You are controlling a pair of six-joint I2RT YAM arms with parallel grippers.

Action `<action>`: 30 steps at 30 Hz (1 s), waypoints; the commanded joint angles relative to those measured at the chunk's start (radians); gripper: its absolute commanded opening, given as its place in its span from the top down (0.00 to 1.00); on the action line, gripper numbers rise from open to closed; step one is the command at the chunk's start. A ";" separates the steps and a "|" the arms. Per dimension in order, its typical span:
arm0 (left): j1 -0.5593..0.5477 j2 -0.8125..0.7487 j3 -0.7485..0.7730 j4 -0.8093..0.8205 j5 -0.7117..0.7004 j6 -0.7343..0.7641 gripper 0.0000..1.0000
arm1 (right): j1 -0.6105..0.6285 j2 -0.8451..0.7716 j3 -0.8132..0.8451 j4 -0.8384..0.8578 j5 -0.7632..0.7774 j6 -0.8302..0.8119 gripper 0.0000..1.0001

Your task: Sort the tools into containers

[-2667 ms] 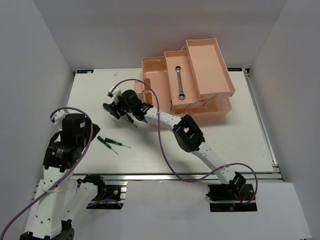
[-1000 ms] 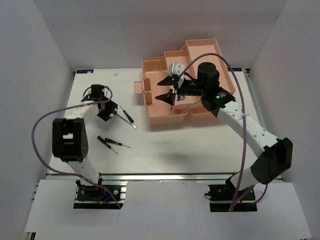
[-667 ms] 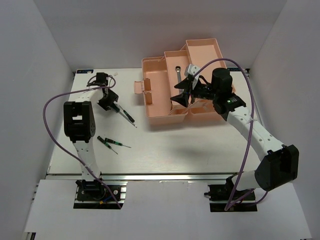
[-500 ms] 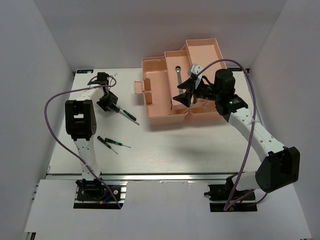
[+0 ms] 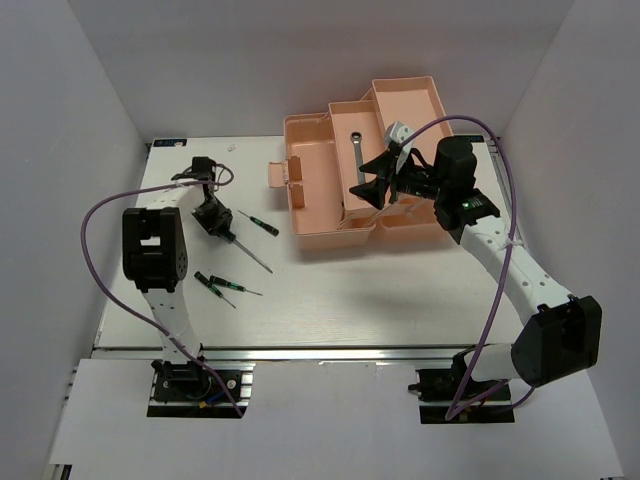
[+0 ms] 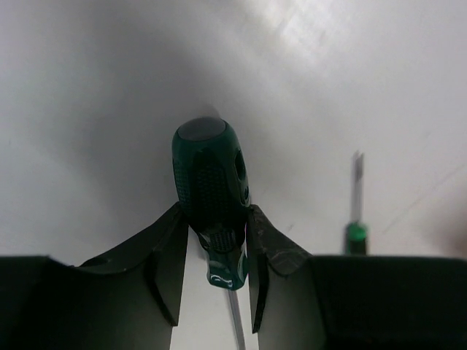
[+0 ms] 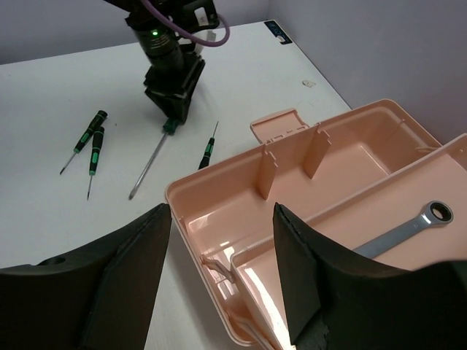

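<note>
My left gripper [image 5: 212, 220] is low on the table at the left, shut on the green-black handle of a long screwdriver [image 6: 211, 182]; its shaft [image 5: 255, 257] points toward the near right. A smaller screwdriver [image 5: 258, 222] lies just to the right, and it shows again as the smaller screwdriver [image 6: 355, 235] beside the jaws. Two more screwdrivers [image 5: 225, 286] lie nearer the front. The pink toolbox [image 5: 318, 208] stands open at the back, with the silver wrench [image 5: 357, 160] in an upper tray. My right gripper [image 5: 368, 178] hovers open over the toolbox [image 7: 219, 197] with nothing between its fingers.
The toolbox lid handle and latch [image 5: 283, 176] jut out toward the left arm. Purple cables [image 5: 100, 215] loop off both arms. The white table's near edge [image 5: 330, 347] runs along an aluminium rail; grey walls close in at the left, right and back.
The left gripper's jaws have closed onto the long screwdriver's handle, and its shaft now points more toward the front. The right gripper has risen and moved well to the right, over the toolbox, still open.
</note>
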 commanded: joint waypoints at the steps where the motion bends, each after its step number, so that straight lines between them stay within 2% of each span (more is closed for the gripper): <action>1: 0.000 -0.161 -0.118 0.001 0.072 0.019 1.00 | -0.006 -0.032 0.010 0.042 0.005 0.014 0.36; 5: 0.000 -0.380 -0.178 0.041 0.139 -0.006 1.00 | -0.007 -0.030 0.010 0.039 0.014 0.023 0.36; 8: 0.000 -0.496 -0.229 0.097 0.251 -0.029 1.00 | -0.010 -0.027 0.015 0.034 0.023 0.027 0.36; 13: -0.005 -0.558 -0.253 0.252 0.447 -0.115 1.00 | -0.014 -0.029 0.016 0.016 0.039 0.026 0.36; 14: -0.011 -0.534 -0.232 0.303 0.513 -0.145 1.00 | -0.014 -0.030 0.018 0.011 0.040 0.024 0.36; 17: -0.066 -0.457 -0.146 0.343 0.582 -0.170 1.00 | -0.015 -0.033 0.015 0.001 0.050 0.023 0.36; 20: -0.132 -0.304 0.041 0.346 0.592 -0.170 1.00 | -0.017 -0.047 0.002 -0.005 0.059 0.017 0.36; 21: -0.146 -0.257 0.157 0.332 0.590 -0.166 1.00 | -0.015 -0.050 -0.007 -0.007 0.059 0.014 0.36; 23: -0.184 -0.108 0.289 0.303 0.568 -0.147 1.00 | -0.015 -0.059 -0.013 -0.018 0.068 0.003 0.36; 24: -0.206 -0.012 0.428 0.261 0.529 -0.137 1.00 | -0.015 -0.067 -0.021 -0.022 0.076 0.000 0.35; 25: -0.213 -0.011 0.496 0.237 0.511 -0.123 1.00 | -0.015 -0.072 -0.024 -0.024 0.080 -0.005 0.35; 27: -0.227 0.125 0.625 0.156 0.483 -0.086 0.98 | -0.015 -0.079 -0.033 -0.035 0.088 -0.022 0.32; 29: -0.240 0.222 0.769 0.104 0.463 -0.060 0.80 | -0.015 -0.090 -0.047 -0.041 0.099 -0.032 0.21; 30: -0.241 0.238 0.790 0.092 0.468 -0.040 0.70 | -0.015 -0.092 -0.050 -0.048 0.097 -0.049 0.20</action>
